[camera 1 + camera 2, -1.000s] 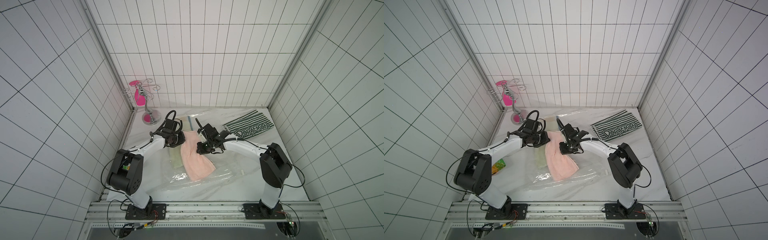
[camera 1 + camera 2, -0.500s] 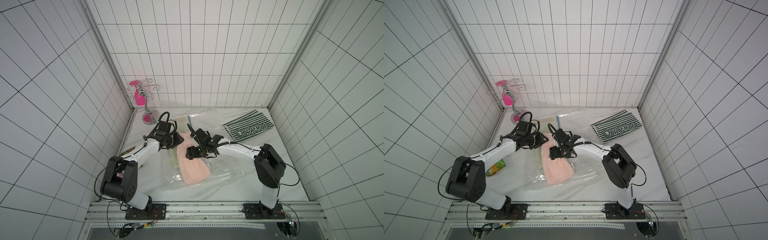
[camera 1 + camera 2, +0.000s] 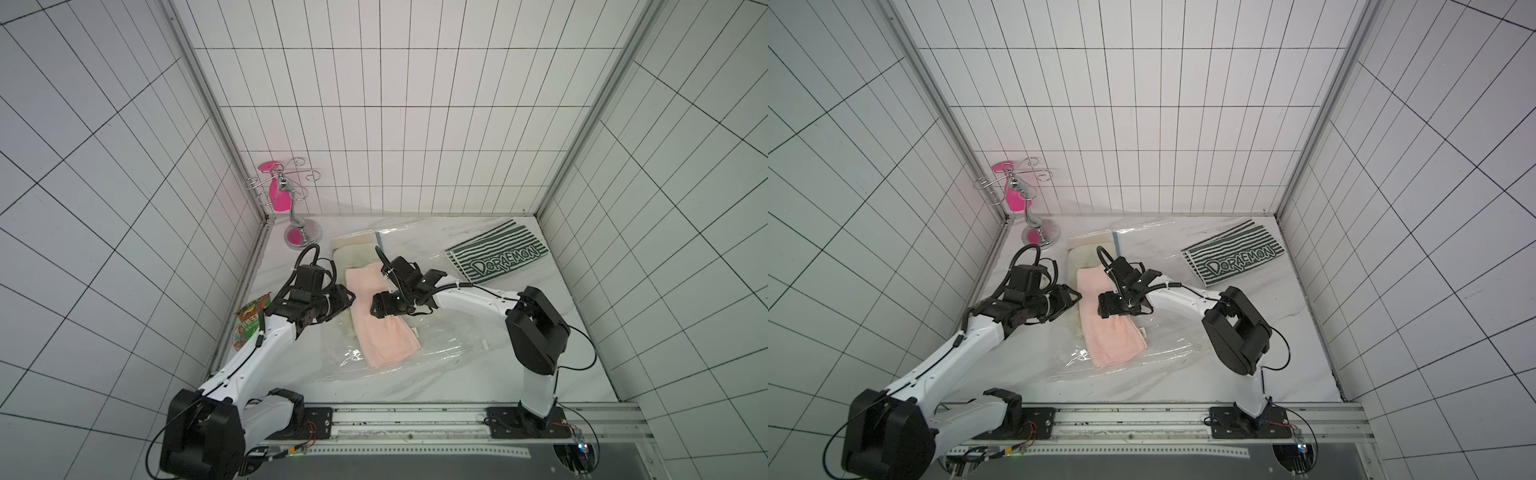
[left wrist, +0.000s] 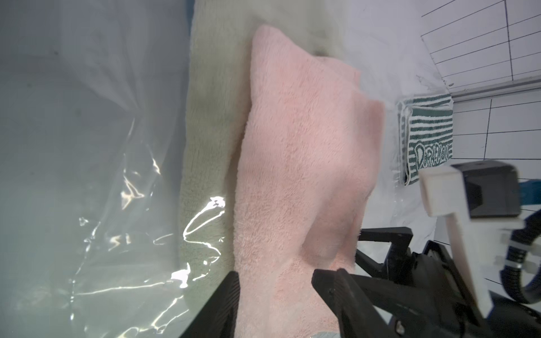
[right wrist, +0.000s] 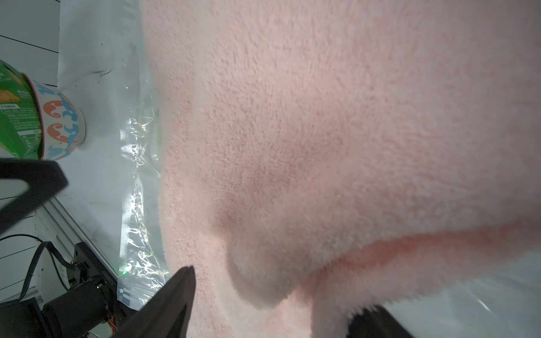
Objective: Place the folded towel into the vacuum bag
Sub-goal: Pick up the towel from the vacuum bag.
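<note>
Bright, even, cool light fills both top views, where the wall tiles (image 3: pixel 374 83) bow toward the edges. Glare streaks the vacuum bag (image 4: pixel 131 190); close up, the pink towel (image 5: pixel 322 146) looks soft, perhaps motion-blurred.

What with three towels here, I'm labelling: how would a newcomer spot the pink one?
On the marble table, find the clear vacuum bag spread mid-table. The pink towel lies along it, a long folded strip beside a pale green towel. It alone is plain salmon pink; the striped towel bears lettering.
</note>
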Controlling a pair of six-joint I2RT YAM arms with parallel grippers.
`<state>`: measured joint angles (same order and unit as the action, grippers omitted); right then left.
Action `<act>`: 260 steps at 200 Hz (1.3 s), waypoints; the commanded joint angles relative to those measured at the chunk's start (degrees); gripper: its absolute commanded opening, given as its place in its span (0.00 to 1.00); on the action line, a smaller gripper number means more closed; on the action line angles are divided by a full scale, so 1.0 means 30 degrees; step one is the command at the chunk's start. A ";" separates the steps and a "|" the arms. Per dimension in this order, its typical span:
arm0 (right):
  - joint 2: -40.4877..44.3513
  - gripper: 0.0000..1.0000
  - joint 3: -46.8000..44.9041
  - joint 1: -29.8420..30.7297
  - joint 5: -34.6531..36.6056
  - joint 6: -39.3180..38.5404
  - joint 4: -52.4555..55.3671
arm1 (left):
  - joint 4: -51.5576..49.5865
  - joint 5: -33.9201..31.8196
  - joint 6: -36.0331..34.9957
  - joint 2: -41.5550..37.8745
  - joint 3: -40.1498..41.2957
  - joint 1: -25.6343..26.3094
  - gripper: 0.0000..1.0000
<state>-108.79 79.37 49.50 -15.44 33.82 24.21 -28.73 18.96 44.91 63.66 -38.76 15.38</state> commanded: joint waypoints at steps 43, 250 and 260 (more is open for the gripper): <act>0.0113 0.76 0.1048 -0.0181 -0.1723 0.0787 0.0233 | 0.3717 -0.1031 0.3676 -0.1336 0.3667 0.3923 0.64; -0.0542 0.75 0.0585 -0.0354 -0.4192 0.1934 -0.0775 | 0.8527 -0.1134 0.4830 -0.4774 0.6530 0.5260 0.51; -0.0375 0.75 0.0581 -0.0355 -0.4447 0.2039 -0.0930 | 0.8607 -0.1114 0.4656 -0.5042 0.6418 0.5258 0.50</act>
<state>-110.91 80.31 48.71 -26.04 38.54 23.05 -7.22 15.14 59.00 51.86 -18.04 30.98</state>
